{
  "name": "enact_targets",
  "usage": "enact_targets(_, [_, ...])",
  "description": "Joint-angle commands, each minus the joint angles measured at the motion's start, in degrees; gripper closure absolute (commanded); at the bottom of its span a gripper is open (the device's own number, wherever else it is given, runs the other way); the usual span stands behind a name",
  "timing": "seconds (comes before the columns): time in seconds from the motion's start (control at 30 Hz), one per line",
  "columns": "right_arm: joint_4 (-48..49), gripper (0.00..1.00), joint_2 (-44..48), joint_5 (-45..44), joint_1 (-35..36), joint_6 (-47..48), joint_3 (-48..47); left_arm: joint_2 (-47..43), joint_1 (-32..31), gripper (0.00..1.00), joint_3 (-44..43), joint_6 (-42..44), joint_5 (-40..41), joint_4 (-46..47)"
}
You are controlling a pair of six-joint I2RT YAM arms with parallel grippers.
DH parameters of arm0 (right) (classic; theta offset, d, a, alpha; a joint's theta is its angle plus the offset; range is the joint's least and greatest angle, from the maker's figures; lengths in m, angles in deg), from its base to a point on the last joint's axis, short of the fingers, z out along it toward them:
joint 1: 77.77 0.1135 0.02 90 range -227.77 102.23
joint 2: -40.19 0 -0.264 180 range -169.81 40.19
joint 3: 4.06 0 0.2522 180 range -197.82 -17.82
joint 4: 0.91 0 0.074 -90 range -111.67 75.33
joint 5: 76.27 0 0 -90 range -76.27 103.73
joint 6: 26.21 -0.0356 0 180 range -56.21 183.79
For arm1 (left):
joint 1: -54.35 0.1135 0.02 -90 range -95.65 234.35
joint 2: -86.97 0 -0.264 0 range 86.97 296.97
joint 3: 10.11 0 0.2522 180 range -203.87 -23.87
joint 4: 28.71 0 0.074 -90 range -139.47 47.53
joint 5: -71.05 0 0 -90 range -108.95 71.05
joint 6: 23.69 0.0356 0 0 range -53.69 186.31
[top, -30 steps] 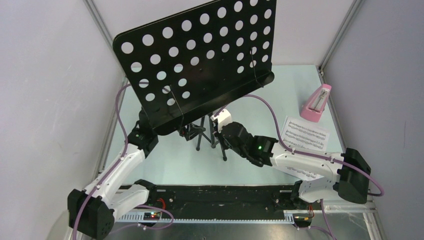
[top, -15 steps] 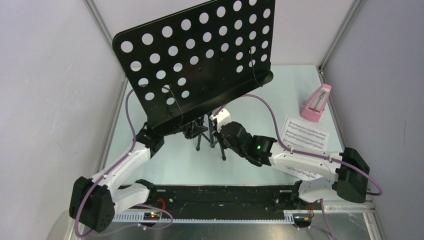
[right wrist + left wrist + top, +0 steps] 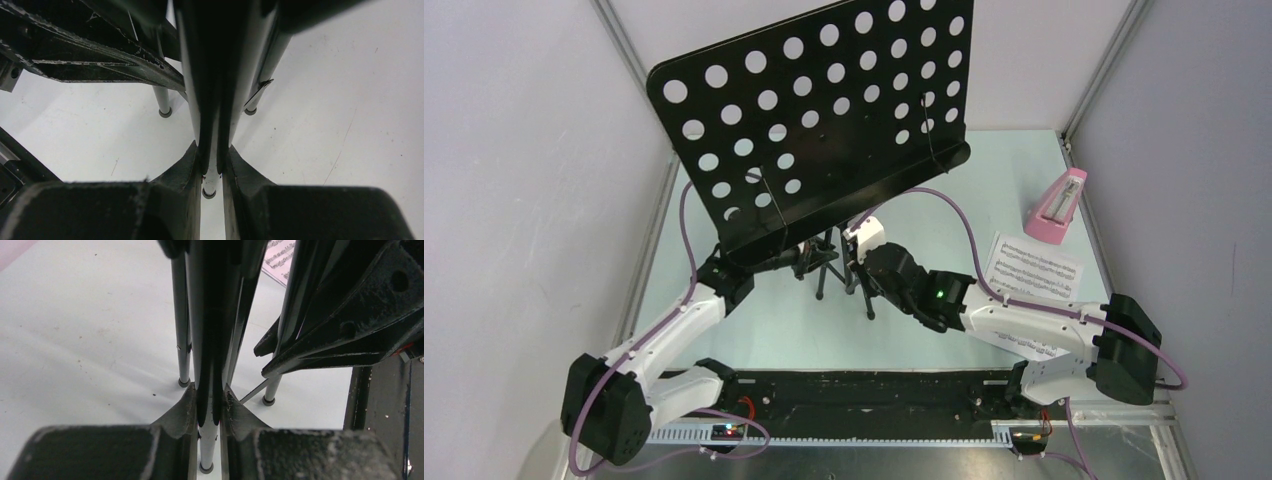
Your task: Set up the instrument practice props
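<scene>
Two grips on one thing, seen from above: black tripod music stand (image 3: 824,110) upright in mid-bench, hole-punched metal desk glossy and tilted back, slim pole and splayed legs beneath. Left gripper (image 3: 796,260) reaching in from the left, right gripper (image 3: 861,262) from the right, both low on the pole and about equally near. Off to the right on the pale bench (image 3: 754,320), well apart from the stand and nearer the right arm: white printed sheet-music page (image 3: 1034,272) lying flat, small pink pyramid metronome (image 3: 1056,205) standing beyond it. From the left wrist: scuffed black fingers (image 3: 181,412) pressed onto the smooth round pole (image 3: 207,340), long axis running straight up between them, capped feet on the bench. From the right wrist: much the same, fingers (image 3: 186,167) clamped on the pole with no gap on either side.
</scene>
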Motion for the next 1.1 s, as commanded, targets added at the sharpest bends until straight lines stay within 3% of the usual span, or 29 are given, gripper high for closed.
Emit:
enact_targets(0.0, [-17.9, 1.00, -2.2, 0.1, 0.7, 0.9, 4.1, 0.5, 1.1, 1.00, -4.5, 6.6, 8.0, -5.8])
enact_targets(0.27, [-19.5, 1.00, -2.2, 0.3, 1.1, 0.1, 4.3, 0.0, 3.4, 1.00, -6.6, 10.5, 10.7, -9.8])
enact_targets(0.7, [-20.0, 1.00, -1.6, 1.3, 1.4, -0.1, 3.7, -1.0, 12.8, 1.00, -7.4, 12.1, 6.8, -12.8])
enact_targets(1.07, [-21.2, 1.00, -1.1, 3.1, 1.2, -0.5, 2.2, -2.2, 19.0, 1.00, -10.5, 16.9, 8.3, -16.8])
